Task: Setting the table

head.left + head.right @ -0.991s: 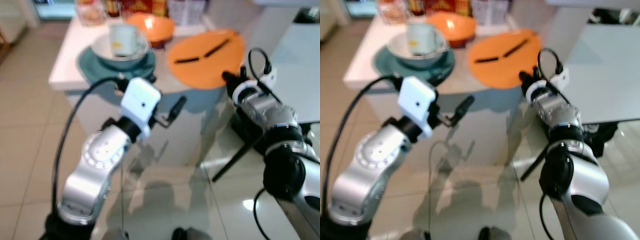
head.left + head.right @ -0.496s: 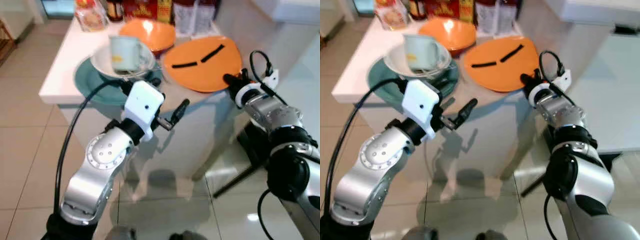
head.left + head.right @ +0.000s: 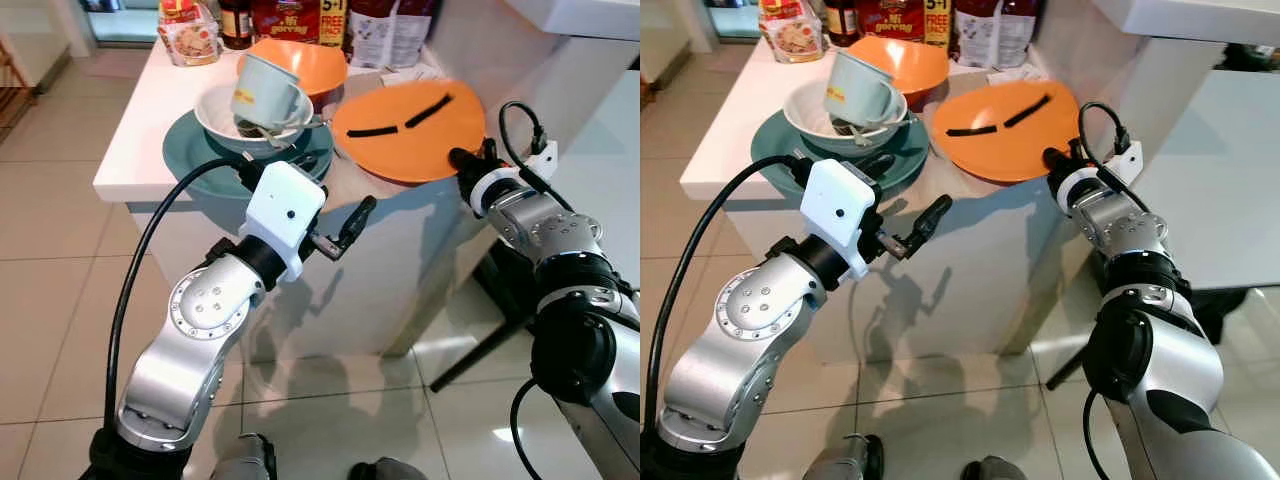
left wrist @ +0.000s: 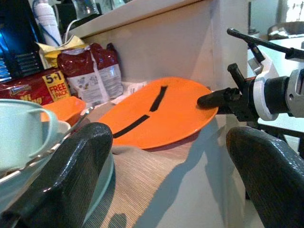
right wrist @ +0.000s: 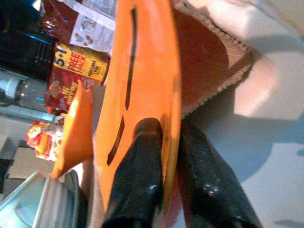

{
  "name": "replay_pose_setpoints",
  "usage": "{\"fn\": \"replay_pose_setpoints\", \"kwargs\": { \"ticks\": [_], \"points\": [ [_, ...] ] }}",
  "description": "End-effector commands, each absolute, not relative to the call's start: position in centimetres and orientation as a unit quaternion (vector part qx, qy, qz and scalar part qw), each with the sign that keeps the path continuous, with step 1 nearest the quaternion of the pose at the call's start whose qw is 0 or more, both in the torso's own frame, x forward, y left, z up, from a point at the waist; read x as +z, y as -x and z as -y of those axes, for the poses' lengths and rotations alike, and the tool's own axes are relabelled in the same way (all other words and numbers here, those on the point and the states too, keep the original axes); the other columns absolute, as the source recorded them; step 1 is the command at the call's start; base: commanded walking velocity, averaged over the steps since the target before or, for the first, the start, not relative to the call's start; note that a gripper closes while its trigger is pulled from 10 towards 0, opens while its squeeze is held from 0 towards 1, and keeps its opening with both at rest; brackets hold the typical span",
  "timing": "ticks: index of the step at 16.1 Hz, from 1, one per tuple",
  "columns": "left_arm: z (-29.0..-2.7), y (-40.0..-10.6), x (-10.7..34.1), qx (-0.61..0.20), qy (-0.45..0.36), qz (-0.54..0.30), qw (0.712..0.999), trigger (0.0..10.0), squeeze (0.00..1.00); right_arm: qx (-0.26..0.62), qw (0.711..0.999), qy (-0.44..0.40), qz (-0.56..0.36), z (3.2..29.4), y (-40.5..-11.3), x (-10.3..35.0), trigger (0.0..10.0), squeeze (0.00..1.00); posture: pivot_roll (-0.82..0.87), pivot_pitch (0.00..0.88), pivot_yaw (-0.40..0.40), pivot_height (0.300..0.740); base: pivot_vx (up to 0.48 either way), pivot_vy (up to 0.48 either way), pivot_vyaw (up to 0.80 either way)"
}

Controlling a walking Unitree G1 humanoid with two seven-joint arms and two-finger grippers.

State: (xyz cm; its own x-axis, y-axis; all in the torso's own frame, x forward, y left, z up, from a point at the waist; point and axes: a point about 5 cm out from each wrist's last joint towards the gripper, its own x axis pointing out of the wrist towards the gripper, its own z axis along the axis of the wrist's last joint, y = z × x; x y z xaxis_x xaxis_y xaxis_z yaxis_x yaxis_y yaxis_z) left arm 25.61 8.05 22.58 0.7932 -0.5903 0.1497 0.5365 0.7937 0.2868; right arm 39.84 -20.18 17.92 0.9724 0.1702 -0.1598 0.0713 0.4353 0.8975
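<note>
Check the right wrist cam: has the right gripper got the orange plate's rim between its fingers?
Yes, the right gripper has one black finger above and one below the orange plate rim.

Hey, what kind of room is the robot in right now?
Probably a home kitchen or dining area: a white counter carries an orange plate, a mug in a bowl, and snack packets, above a tiled floor.

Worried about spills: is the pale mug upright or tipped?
Tipped. The pale mug leans inside the white bowl, mouth angled up, above cutlery.
</note>
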Motion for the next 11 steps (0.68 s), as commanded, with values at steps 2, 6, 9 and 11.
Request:
{"fn": "replay_pose_setpoints", "kwargs": {
  "ticks": [2, 6, 9, 11],
  "points": [
    [-7.85, -25.33, 22.68, -0.306, -0.111, 0.120, 0.938, 10.0, 0.00, 0.017, 0.843, -0.527, -0.110, 20.75, -39.74, 17.81, 10.0, 1.00, 0.11, 0.116, -0.074, 0.740, 0.000, 0.000, 0.00],
    [-7.86, -25.31, 22.71, -0.307, -0.110, 0.121, 0.938, 10.0, 0.00, 0.014, 0.847, -0.519, -0.113, 20.61, -39.84, 17.82, 10.0, 1.00, 0.11, 0.116, -0.073, 0.740, 0.000, 0.000, 0.00],
    [-7.88, -25.32, 22.72, -0.307, -0.110, 0.120, 0.938, 10.0, 0.00, 0.012, 0.851, -0.513, -0.114, 20.49, -39.92, 17.78, 10.0, 1.00, 0.11, 0.115, -0.074, 0.740, 0.000, 0.000, 0.00],
    [-7.90, -25.32, 22.71, -0.307, -0.110, 0.120, 0.938, 10.0, 0.00, 0.015, 0.861, -0.495, -0.114, 20.34, -39.95, 17.76, 10.0, 1.00, 0.11, 0.115, -0.074, 0.740, 0.000, 0.000, 0.00]
  ]
}}
